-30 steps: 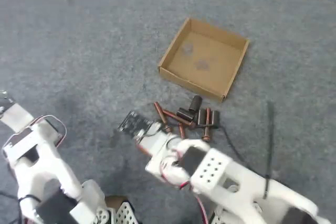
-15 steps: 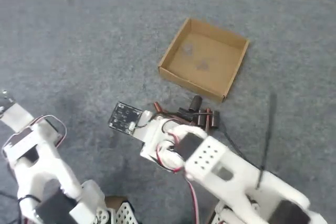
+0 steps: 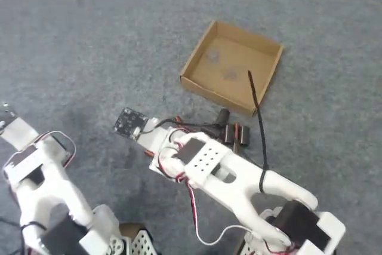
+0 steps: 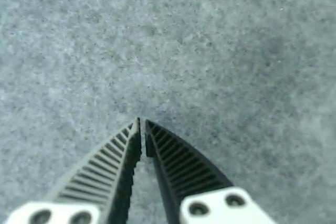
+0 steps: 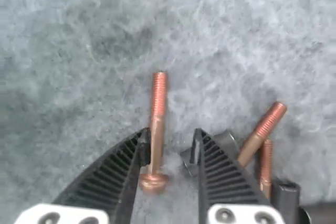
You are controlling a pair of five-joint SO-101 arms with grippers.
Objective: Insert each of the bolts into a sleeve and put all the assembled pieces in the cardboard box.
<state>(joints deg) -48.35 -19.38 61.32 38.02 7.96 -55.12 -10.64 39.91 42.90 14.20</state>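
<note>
In the right wrist view my right gripper (image 5: 170, 139) stands open over the carpet. A copper bolt (image 5: 157, 111) lies between its fingers, close against one of them, with its head towards the wrist. Two more bolts (image 5: 262, 127) and a dark sleeve (image 5: 227, 141) lie just beside the other finger. From above, the right arm (image 3: 203, 159) covers most of the bolts, and dark sleeves (image 3: 224, 115) show beyond it. The cardboard box (image 3: 271, 73) sits farther back, nothing in it. My left gripper (image 4: 142, 125) is shut with nothing in it, above bare carpet.
The left arm (image 3: 36, 177) stays at the near left corner, well away from the parts. A black cable (image 3: 259, 123) arcs from the right arm up over the box's near edge. Grey carpet stretches to the left and behind the box.
The right arm has stretched forward and to the left over the pile, now covering bolts that showed before. Its cable swung from the right side up towards the box. The left arm kept still.
</note>
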